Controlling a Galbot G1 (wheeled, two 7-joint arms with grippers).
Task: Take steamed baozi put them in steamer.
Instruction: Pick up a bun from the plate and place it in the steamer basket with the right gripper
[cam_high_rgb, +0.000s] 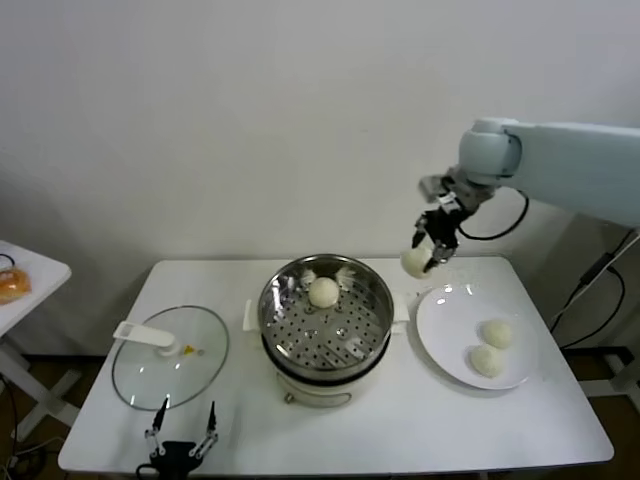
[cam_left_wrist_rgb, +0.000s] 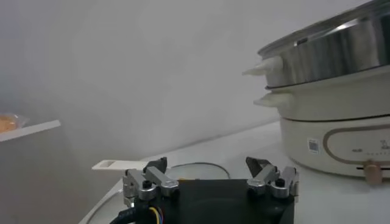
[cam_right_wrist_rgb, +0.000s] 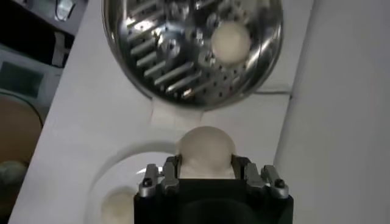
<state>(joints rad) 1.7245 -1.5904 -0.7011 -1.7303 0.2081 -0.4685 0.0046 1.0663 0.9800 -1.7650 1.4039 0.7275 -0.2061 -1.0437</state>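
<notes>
My right gripper (cam_high_rgb: 425, 256) is shut on a cream-white baozi (cam_high_rgb: 415, 262) and holds it in the air between the steamer (cam_high_rgb: 326, 318) and the white plate (cam_high_rgb: 440, 335). In the right wrist view the held baozi (cam_right_wrist_rgb: 205, 149) sits between the fingers, above the table beside the steamer (cam_right_wrist_rgb: 152, 67). One baozi (cam_high_rgb: 323, 291) lies on the perforated tray at the steamer's far side, also in the right wrist view (cam_right_wrist_rgb: 230, 41). Two baozi (cam_high_rgb: 496, 333) (cam_high_rgb: 487, 361) lie on the plate. My left gripper (cam_high_rgb: 181, 432) is open and idle at the table's front left.
A round glass lid (cam_high_rgb: 170, 357) with a white handle lies on the table left of the steamer. A small side table (cam_high_rgb: 25, 280) with an orange item stands at far left. The steamer's cream base (cam_left_wrist_rgb: 341, 131) stands close to the left gripper (cam_left_wrist_rgb: 211, 176).
</notes>
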